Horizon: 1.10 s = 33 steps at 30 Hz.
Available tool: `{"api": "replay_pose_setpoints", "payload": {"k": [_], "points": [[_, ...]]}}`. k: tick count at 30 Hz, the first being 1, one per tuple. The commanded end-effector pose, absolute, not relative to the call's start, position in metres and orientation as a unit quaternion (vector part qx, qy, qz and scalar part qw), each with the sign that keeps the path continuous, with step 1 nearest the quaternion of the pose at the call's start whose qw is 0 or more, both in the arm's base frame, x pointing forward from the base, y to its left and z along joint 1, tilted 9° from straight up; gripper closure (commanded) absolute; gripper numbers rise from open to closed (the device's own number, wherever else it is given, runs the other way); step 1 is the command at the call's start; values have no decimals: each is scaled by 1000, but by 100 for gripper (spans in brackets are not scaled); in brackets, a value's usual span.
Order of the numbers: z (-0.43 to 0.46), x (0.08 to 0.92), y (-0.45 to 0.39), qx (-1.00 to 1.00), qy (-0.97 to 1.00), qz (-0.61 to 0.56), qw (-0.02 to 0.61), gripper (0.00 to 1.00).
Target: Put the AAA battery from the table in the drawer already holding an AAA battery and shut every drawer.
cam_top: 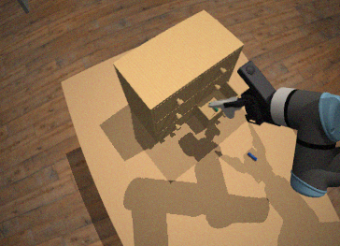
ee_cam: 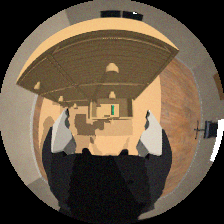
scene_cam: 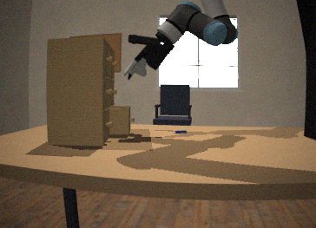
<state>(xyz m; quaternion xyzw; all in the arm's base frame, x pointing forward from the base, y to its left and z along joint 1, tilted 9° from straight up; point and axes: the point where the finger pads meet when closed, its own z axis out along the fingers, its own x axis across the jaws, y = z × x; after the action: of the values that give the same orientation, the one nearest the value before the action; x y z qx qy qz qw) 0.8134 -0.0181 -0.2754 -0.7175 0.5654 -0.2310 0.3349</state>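
Pale smooth counter [cam_top: 98, 153] [scene_cam: 208, 164]; boxy wood-toned chest [cam_top: 177, 55] [scene_cam: 75, 92] [ee_cam: 107, 50], small rounded knobs; pincer [cam_top: 226, 107] [scene_cam: 134, 70] [ee_cam: 107, 109] spread wide, grasping nothing.

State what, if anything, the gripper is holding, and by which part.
Nothing is held: the gripper is open, and the blue battery lies on the table.

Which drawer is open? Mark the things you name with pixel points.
The bottom drawer [scene_cam: 120, 121] [ee_cam: 126, 108] on the window side of the chest [cam_top: 179, 57] [scene_cam: 75, 92] [ee_cam: 112, 47]. It sticks out and has a green thing [cam_top: 216, 109] [ee_cam: 113, 109] inside; the others look shut.
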Motion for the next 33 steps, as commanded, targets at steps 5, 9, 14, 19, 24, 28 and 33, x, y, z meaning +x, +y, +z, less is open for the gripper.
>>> {"api": "replay_pose_setpoints", "payload": {"k": [5,9,14,19,24,28,33], "points": [[-275,814,-18,-717,565,-231,335,0],[-275,814,-18,-717,565,-231,335,0],[-275,814,-18,-718,565,-231,335,0],[-274,813,-18,-718,566,-230,333,0],[-273,811,-19,-720,567,-228,329,0],[-270,808,-20,-723,569,-223,322,0],[-266,802,-21,-730,572,-213,307,0]]}}
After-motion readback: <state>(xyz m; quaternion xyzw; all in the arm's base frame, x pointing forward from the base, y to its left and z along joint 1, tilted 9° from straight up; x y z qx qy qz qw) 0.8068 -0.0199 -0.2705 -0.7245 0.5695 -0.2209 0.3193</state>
